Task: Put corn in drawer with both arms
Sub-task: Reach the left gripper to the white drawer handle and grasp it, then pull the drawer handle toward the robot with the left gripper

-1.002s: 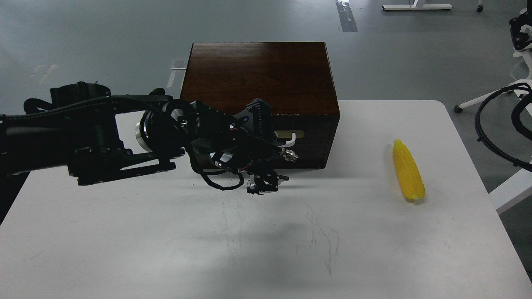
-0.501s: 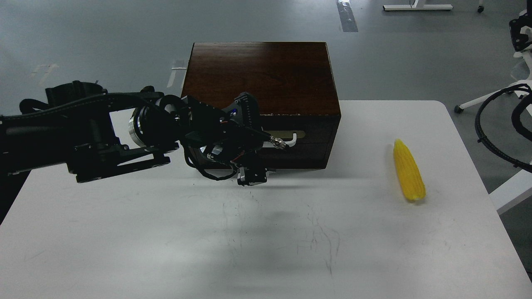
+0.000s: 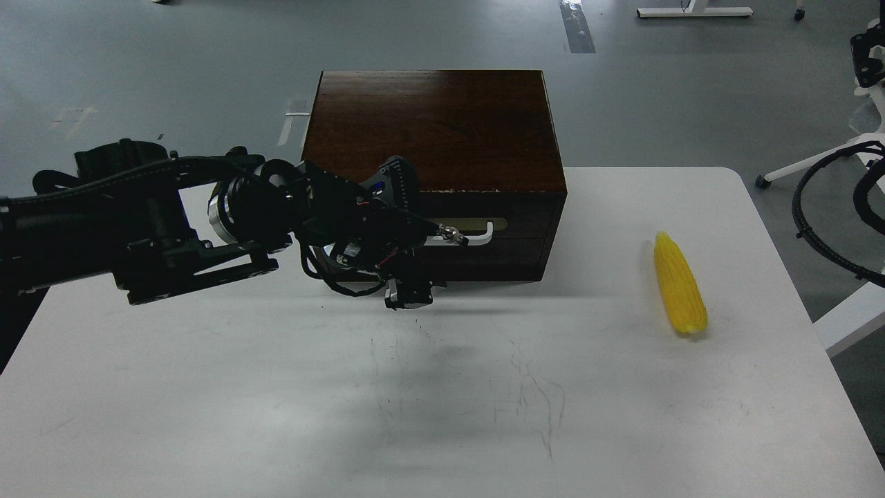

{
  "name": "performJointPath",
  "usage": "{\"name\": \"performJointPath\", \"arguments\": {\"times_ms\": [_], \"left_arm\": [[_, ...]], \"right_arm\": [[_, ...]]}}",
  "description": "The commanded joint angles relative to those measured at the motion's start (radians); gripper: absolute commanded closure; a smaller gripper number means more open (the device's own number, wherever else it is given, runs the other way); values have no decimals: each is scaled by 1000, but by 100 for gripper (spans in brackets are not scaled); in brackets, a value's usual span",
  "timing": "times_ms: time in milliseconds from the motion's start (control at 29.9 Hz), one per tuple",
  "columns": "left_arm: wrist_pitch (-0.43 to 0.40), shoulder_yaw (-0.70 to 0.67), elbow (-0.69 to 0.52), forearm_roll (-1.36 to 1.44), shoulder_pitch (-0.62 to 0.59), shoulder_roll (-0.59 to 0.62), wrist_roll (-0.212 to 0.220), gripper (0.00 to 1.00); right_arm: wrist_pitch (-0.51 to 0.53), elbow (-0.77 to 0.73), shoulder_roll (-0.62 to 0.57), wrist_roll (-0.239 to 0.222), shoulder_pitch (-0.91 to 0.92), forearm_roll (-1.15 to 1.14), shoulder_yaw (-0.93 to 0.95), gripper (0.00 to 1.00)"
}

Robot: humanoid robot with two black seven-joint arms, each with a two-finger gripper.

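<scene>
The corn (image 3: 679, 283), a bright yellow cob, lies on the white table (image 3: 442, 401) at the right, pointed end away from me. The dark brown wooden box (image 3: 432, 124) stands at the table's back. Its drawer (image 3: 525, 220) is closed, and part of its brass plate and white bar handle (image 3: 480, 235) shows. My left arm reaches in from the left. My left gripper (image 3: 408, 296) hangs in front of the box's left half, well above the table. It is dark and its fingers cannot be told apart. My right gripper is out of view.
Black looped cables (image 3: 823, 214) and white frame legs (image 3: 850, 315) stand past the table's right edge. The table's front half carries only faint scuff marks (image 3: 532, 401). Grey floor lies behind the box.
My left arm has drawn back to the left, and its gripper has shifted left and slightly toward the box front. More of the drawer handle now shows. The corn has not moved.
</scene>
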Motion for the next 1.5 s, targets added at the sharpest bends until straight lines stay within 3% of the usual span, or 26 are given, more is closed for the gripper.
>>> {"name": "performJointPath", "arguments": {"times_ms": [0,100,234,334,1470], "left_arm": [[0,7,0,0,-4,1,-1,21],[0,6,0,0,-2,1,-9,28],[0,6,0,0,-7,1,-15,47],[0,6,0,0,-8,-1,-15,52],[0,19,-93,0,-19,44,-21,45]], "right_arm": [[0,-14,-3,0,8,0,1,0],[0,-15,-5,2,8,0,1,0],[0,-15,-6,2,6,0,1,0],[0,-15,-6,2,5,0,1,0],[0,-15,-31,0,0,0,-1,0]]}}
